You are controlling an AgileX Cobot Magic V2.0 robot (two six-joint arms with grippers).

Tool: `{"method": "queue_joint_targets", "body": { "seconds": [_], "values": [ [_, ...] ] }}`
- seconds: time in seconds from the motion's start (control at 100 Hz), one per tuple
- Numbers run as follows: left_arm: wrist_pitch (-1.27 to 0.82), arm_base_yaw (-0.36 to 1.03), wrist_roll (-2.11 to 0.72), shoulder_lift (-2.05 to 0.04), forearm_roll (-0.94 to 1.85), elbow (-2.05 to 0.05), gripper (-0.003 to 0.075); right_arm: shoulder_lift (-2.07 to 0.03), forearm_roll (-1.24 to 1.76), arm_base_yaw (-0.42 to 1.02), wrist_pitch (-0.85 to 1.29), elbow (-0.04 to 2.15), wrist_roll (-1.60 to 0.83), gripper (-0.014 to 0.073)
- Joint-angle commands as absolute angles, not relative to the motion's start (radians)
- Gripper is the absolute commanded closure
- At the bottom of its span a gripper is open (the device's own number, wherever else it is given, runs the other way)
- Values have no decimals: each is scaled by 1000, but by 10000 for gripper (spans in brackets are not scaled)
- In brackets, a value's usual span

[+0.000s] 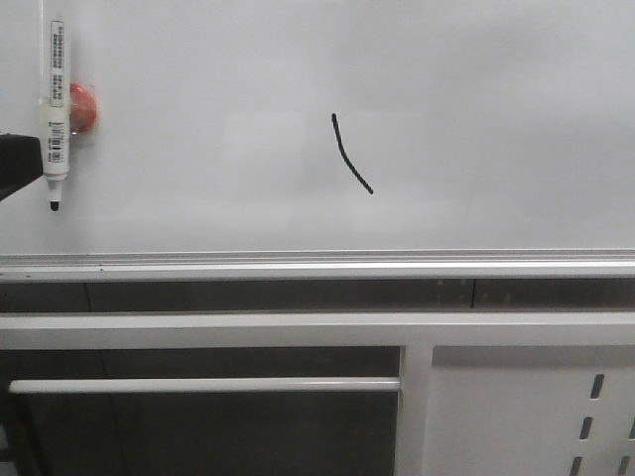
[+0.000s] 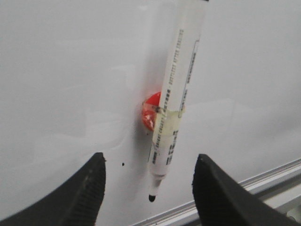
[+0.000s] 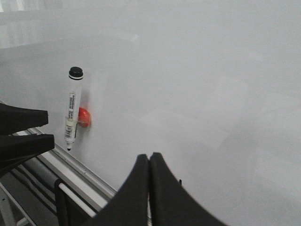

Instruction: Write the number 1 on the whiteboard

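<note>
A short black slanting stroke, the number 1 [image 1: 350,154], sits near the middle of the whiteboard [image 1: 476,119], above its silver bottom rail [image 1: 317,263]. At the board's left edge a marker [image 1: 55,109] hangs tip down, taped to a red magnet [image 1: 81,109]. The left pincer [image 2: 148,188] is released, its fingers apart on either side of the marker. The right pincer [image 3: 149,162] is clenched on nothing.
</note>
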State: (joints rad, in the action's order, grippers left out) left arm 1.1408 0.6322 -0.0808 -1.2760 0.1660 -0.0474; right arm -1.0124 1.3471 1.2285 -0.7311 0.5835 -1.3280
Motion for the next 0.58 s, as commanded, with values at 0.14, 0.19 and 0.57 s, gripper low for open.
{"method": "queue_joint_targets", "body": {
  "seconds": [0.14,0.19,0.57],
  "values": [
    [1362,634,-73,-1169,160,18,437,-993,1329,1283,-858,610,-1339,673],
    [1359,634,-75,-1149,160,28,496,-993,1338,1304,-902,610,-1344,673],
    [1362,634,-102,-1118,98,28,738,-993,1427,1597,-1275,610,-1491,673]
  ]
}}
